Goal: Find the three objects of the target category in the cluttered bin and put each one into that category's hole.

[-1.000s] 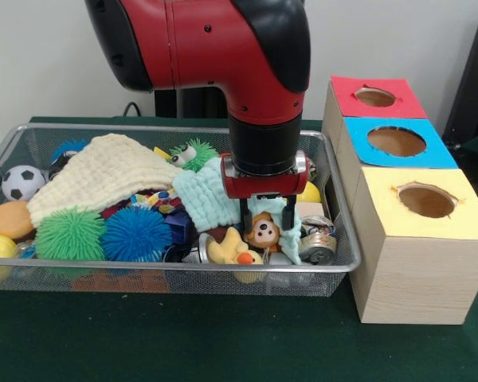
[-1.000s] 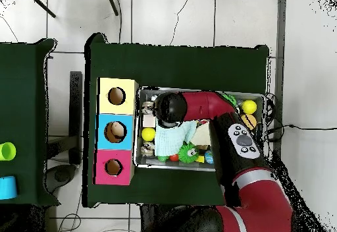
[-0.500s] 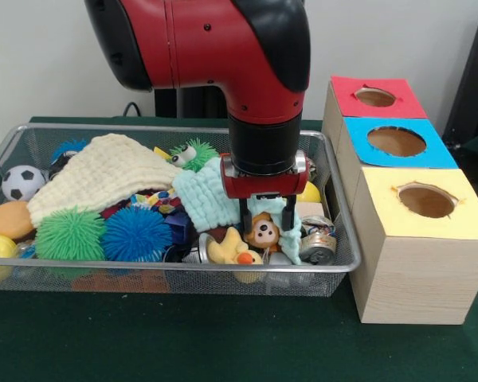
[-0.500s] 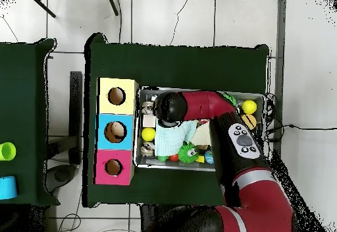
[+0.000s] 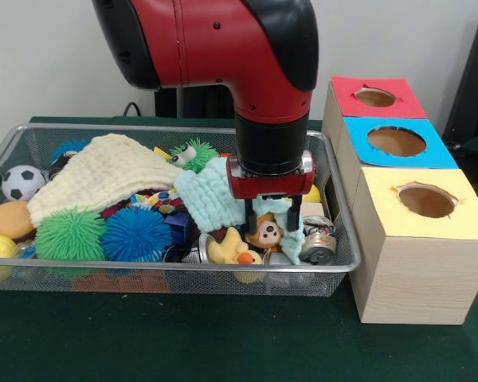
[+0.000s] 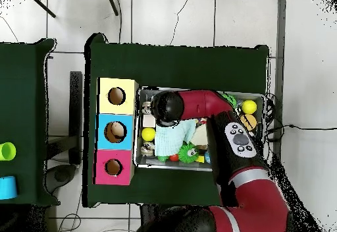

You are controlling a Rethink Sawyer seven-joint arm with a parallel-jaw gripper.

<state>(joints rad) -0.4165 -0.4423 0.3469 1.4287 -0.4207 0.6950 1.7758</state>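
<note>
In the front view my gripper (image 5: 270, 227) reaches down into the right part of the wire bin (image 5: 183, 267). Its two black fingers (image 5: 248, 216) stand either side of a small brown monkey toy (image 5: 264, 231) and are open around it in the clutter. A light-blue cloth (image 5: 207, 195) lies behind it and drapes past the right finger. A yellow rubber duck (image 5: 233, 251) sits just to the left below. The overhead view shows only the arm's wrist (image 6: 164, 107) over the bin (image 6: 257, 97); the gripper itself is hidden beneath.
Right of the bin stand three boxes with holes: red (image 5: 374, 97), blue (image 5: 396, 142), yellow (image 5: 426, 200). The bin also holds a cream cloth (image 5: 103, 171), green (image 5: 70, 235) and blue (image 5: 135, 233) spiky balls, a soccer ball (image 5: 21, 182) and a can (image 5: 319, 243).
The arm has shifted slightly right, and the monkey toy has moved with the fingers. The rest of the clutter has stayed put.
</note>
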